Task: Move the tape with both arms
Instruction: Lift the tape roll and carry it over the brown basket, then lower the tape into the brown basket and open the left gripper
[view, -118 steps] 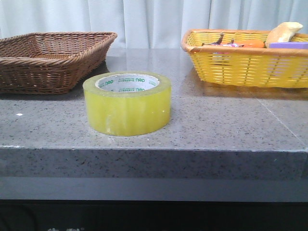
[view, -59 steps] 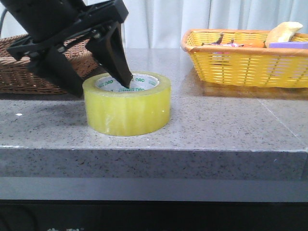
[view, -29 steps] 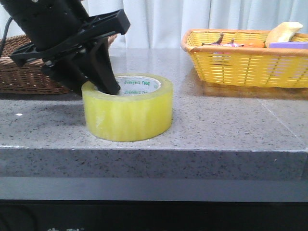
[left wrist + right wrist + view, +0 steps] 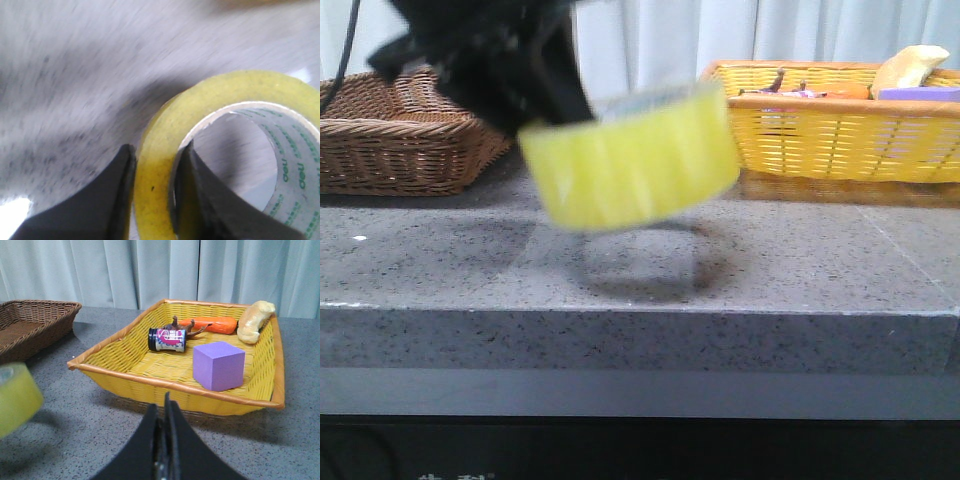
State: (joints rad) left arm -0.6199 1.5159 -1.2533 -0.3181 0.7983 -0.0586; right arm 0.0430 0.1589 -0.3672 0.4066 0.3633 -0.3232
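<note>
Left fingers (image 4: 152,200) clamp tape (image 4: 630,165); right fingers (image 4: 162,440) together; yellow basket (image 4: 125,374) holds purple block (image 4: 218,365).

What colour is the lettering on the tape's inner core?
Green on the white core of the tape; clearest in the left wrist view.

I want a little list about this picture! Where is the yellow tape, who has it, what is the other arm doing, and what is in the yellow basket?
tape: lifted off the table, tilted, blurred
left gripper: shut on the tape's wall, one finger inside the ring, one outside
right gripper: shut, holding nothing, facing the yellow basket
yellow basket contents: purple block, small jar, orange carrot-like item, bread-like piece
brown basket: back left
</note>
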